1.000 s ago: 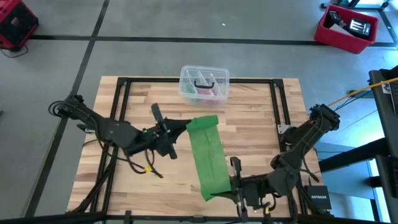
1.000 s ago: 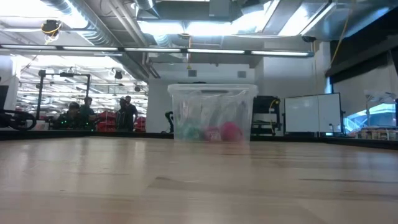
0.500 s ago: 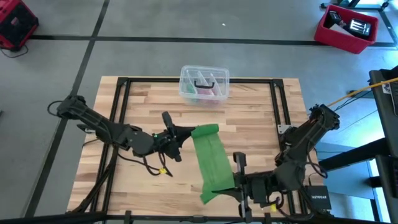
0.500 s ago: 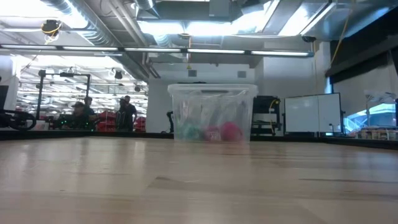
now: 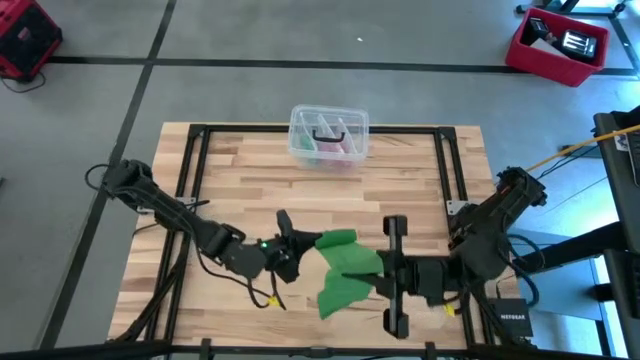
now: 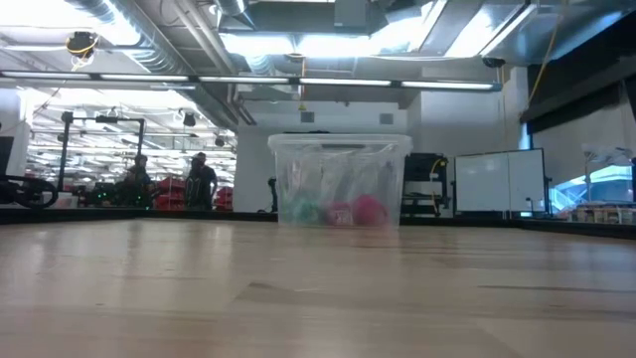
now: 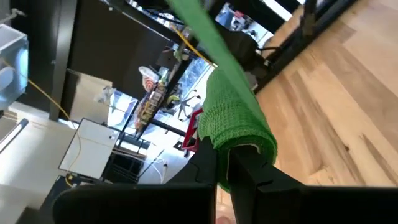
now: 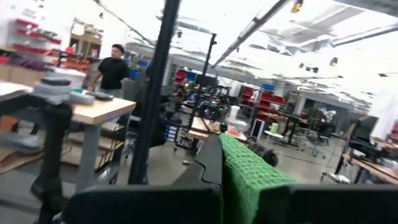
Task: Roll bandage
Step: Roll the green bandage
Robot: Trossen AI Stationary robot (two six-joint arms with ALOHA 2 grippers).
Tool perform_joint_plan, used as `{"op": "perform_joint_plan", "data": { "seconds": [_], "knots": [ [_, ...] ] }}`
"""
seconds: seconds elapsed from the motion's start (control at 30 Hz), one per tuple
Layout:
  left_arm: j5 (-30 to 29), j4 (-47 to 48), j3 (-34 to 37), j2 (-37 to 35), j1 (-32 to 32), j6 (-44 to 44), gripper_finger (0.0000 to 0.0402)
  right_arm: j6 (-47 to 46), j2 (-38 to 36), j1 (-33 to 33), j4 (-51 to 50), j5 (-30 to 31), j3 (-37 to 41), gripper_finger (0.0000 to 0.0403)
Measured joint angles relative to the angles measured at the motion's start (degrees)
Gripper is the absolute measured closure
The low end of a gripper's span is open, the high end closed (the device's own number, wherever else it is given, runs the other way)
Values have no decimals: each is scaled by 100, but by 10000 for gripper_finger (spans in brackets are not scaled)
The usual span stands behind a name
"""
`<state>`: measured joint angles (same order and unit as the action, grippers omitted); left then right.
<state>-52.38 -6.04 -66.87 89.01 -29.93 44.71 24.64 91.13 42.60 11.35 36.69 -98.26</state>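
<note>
From above, the bandage (image 5: 345, 268) is seen as a bright green strip strung between the two grippers over the near part of the wooden surface (image 5: 420, 180); one end is pinched by the left gripper (image 5: 300, 245), whose fingers are clamped shut on it, and the other is held by the right gripper (image 5: 372, 282), also closed on the fabric, with a loose flap hanging toward the near edge. A clear plastic box (image 5: 328, 135) is set at the far edge, well apart from both arms, with pink and greenish items inside. From table height, only that box (image 6: 339, 179) is caught, pink and greenish blobs showing in the bottom. At the left wrist, the green strip (image 7: 239, 118) is draped over the dark fingers (image 7: 249, 174) and squeezed between them. At the right wrist, the bandage (image 8: 249, 171) is folded over the closed fingers (image 8: 211, 162).
</note>
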Motion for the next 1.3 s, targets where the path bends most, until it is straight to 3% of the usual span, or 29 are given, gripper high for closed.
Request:
{"op": "perform_joint_plan", "data": {
  "seconds": [0.23,0.67,0.8,0.97,1.3],
  "knots": [
    [-44,4,-9,398,-164,-201,396,99,4,-268,-91,449,-286,402],
    [-26,28,-9,433,-463,-591,397,147,-184,-926,-591,896,-745,402],
    [280,-13,-4,435,-443,-722,394,6,-184,-1423,-747,926,-747,402],
    [971,-5,4,442,-361,-1396,397,-870,-192,-2156,-1768,745,-749,399],
    [2059,-234,22,464,-346,-2719,397,-2633,-214,-3347,-3265,-157,113,400]
  ]
}}
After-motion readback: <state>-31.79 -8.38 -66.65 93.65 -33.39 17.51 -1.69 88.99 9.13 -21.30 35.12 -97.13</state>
